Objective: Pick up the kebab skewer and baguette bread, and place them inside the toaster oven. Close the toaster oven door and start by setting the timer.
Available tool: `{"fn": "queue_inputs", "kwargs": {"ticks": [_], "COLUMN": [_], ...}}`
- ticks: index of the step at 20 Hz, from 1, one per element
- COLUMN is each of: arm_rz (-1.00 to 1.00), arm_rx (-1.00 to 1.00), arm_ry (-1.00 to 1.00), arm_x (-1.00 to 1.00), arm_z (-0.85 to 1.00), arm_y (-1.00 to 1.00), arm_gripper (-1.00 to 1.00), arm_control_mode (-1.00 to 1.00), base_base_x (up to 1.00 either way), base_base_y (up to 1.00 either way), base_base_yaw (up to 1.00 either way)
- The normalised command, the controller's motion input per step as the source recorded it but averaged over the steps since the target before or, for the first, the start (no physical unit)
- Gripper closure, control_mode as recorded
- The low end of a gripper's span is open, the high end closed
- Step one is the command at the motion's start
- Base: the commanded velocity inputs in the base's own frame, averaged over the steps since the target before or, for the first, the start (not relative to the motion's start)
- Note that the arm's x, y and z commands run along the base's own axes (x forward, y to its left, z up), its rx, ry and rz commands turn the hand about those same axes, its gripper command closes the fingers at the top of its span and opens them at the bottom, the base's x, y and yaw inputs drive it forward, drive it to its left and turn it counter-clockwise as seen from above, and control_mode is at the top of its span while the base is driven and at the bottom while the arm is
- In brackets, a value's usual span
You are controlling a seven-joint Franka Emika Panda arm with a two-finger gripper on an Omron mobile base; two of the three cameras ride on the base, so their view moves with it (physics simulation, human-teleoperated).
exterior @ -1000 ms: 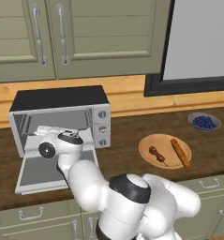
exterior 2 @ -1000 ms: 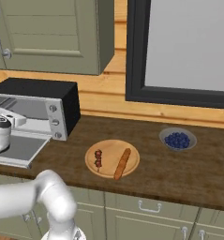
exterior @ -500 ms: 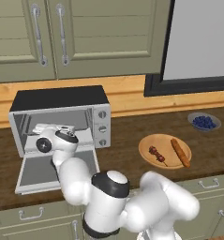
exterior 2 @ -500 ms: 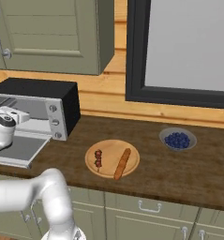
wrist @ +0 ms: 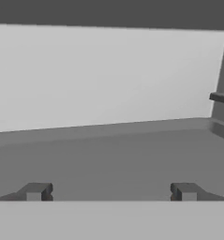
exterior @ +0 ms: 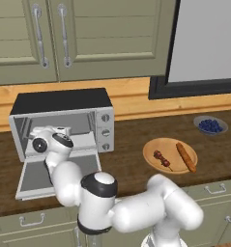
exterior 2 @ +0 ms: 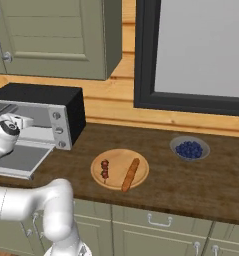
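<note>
Kebab skewer [exterior: 162, 159] on wooden plate [exterior: 155, 147], well apart from fingers [wrist: 36, 191].

Kitchen: cabinets [exterior: 49, 38], wooden counter [exterior 2: 191, 180]

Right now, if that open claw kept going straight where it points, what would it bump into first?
Probably the pale grey back wall inside the boxy silver-grey toaster oven. The open two-finger gripper points into the bare cavity, nothing between; depth is hard to judge.
</note>
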Motion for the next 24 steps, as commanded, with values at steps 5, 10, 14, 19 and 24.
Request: {"fn": "queue_inputs", "kwargs": {"ticks": [5,10,14,19,24], "arm_rz": [0.0,0.0,0.0,0.0,0.0], "arm_rx": [-0.07,-0.08,-0.02,0.0,0.0], "arm_ry": [0.01,0.09,0.15,0.25,0.35], "arm_x": [0.09,-0.55,-0.99,-0.99,-0.93], "arm_z": [-0.38,-0.83,-0.85,-0.75,-0.45], "arm_y": [0.28,0.11,0.0,0.0,0.0], "arm_gripper": [-1.0,-1.0,-1.0,-1.0,-1.0], "arm_control_mode": [-1.0,-1.0,-1.0,-1.0,-1.0], "base_base_x": [0.0,0.0,0.0,0.0,0.0], "base_base_y": [0.0,0.0,0.0,0.0,0.0], "base_base_yaw": [0.0,0.0,0.0,0.0,0.0]}}
